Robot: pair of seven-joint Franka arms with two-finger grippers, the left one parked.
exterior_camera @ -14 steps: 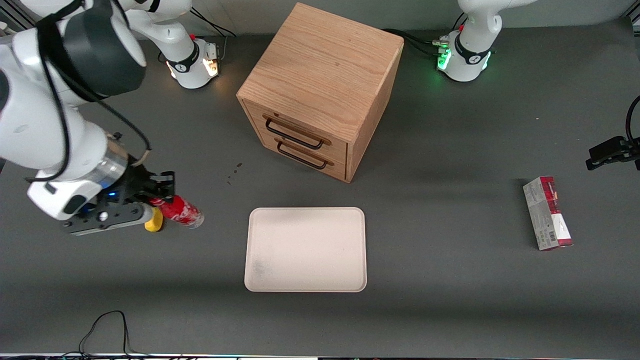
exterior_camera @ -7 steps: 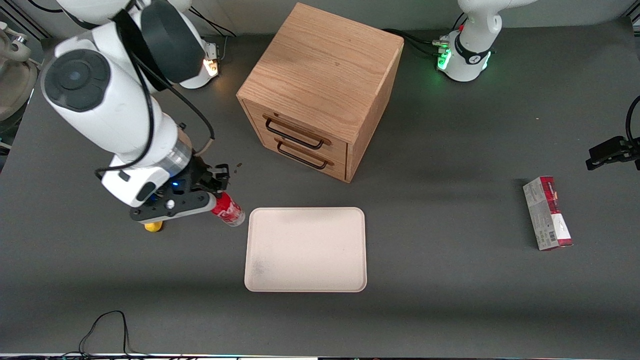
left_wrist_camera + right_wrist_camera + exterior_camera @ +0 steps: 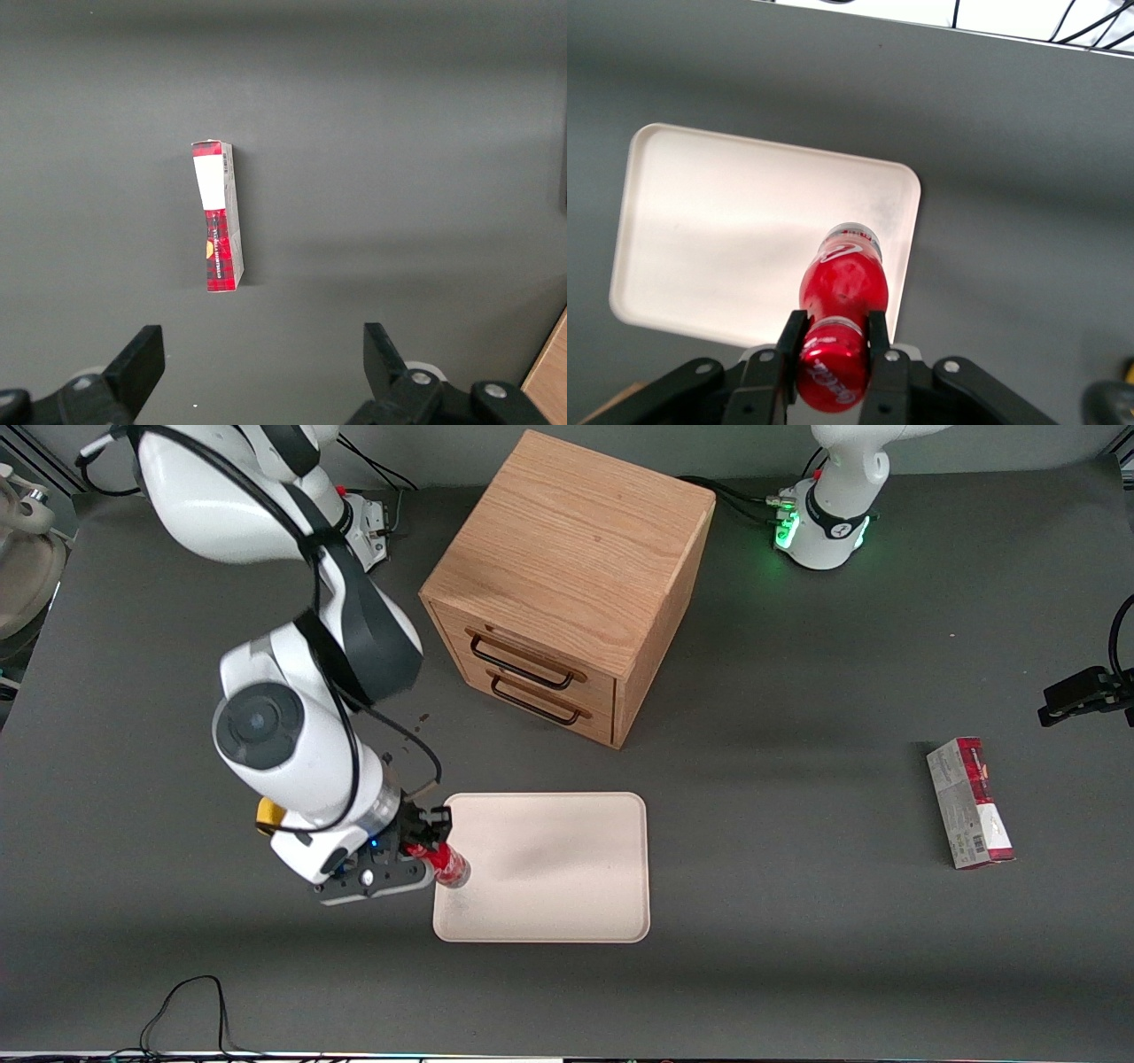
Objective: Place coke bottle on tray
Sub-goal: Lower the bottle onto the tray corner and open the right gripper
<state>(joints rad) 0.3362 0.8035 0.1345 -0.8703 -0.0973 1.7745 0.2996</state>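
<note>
the pincer (image 3: pixel 423 856) pinches the coke bottle (image 3: pixel 447 865) near its cap, holding it off the surface above the edge of the tray (image 3: pixel 567 868) that faces the working arm's end of the tabletop (image 3: pixel 797 691); in the wrist view the coke bottle (image 3: pixel 842 305) hangs over that tray (image 3: pixel 726 239) edge, fingers (image 3: pixel 790 341) pressed against its sides

Overhead front view; wrist views downward, tray only in the right one.
</note>
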